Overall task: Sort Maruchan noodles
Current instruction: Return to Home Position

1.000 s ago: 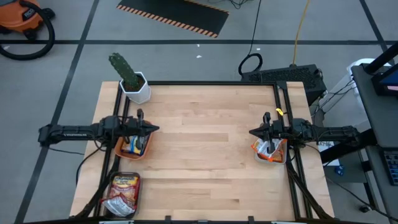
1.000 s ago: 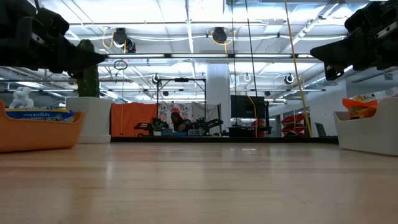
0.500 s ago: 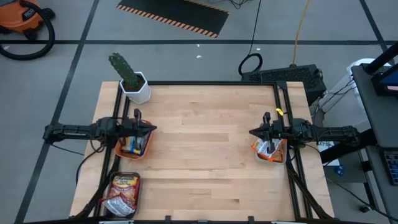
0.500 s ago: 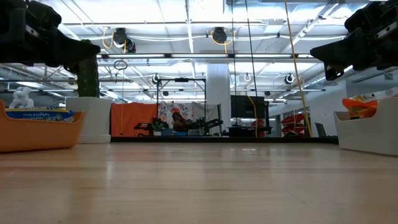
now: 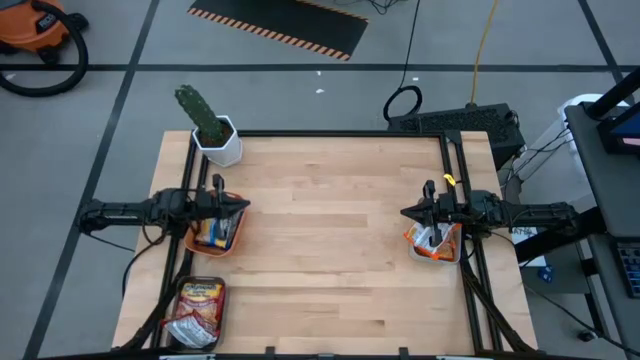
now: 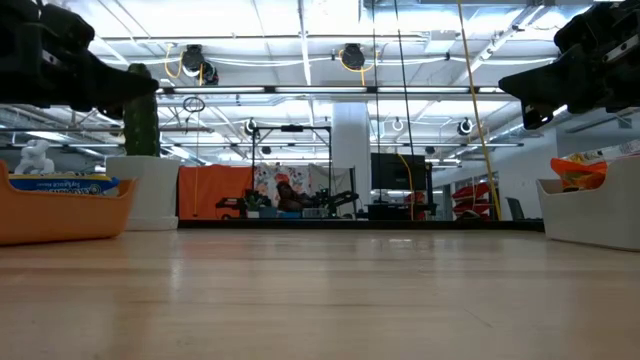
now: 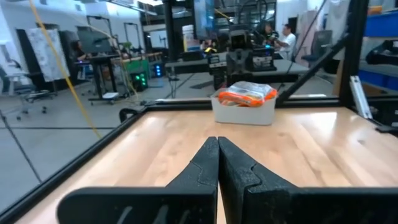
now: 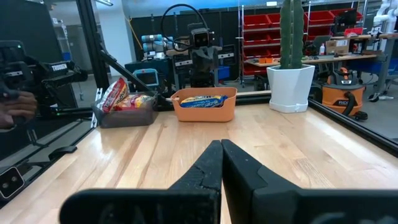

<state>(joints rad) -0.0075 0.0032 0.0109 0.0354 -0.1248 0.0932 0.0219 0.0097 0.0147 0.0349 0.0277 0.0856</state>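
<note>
The Maruchan noodles lie sorted in three containers. Blue-white packets [image 5: 213,235] fill an orange bowl [image 5: 195,240] at the table's left edge. Orange packets [image 5: 432,243] sit in a white tray [image 7: 244,114] at the right edge. Dark red packets [image 5: 197,308] lie in a grey tray [image 5: 222,300] at the near left corner. My left gripper [image 5: 245,206] hovers shut above the orange bowl's far rim, its shut fingers [image 7: 219,163] pointing toward the right. My right gripper [image 5: 404,212] hovers shut by the white tray, pointing left, holding nothing [image 8: 221,144].
A cactus in a white pot [image 5: 215,135] stands at the far left corner. The wooden tabletop [image 5: 330,230] between the two arms is bare. A black frame [image 5: 455,170] runs along the table's sides. A person's hand [image 8: 15,102] shows beyond the table's edge.
My left gripper has drawn back a little toward the table's left edge, staying shut and at the same height. The right arm and all packets have kept still.
</note>
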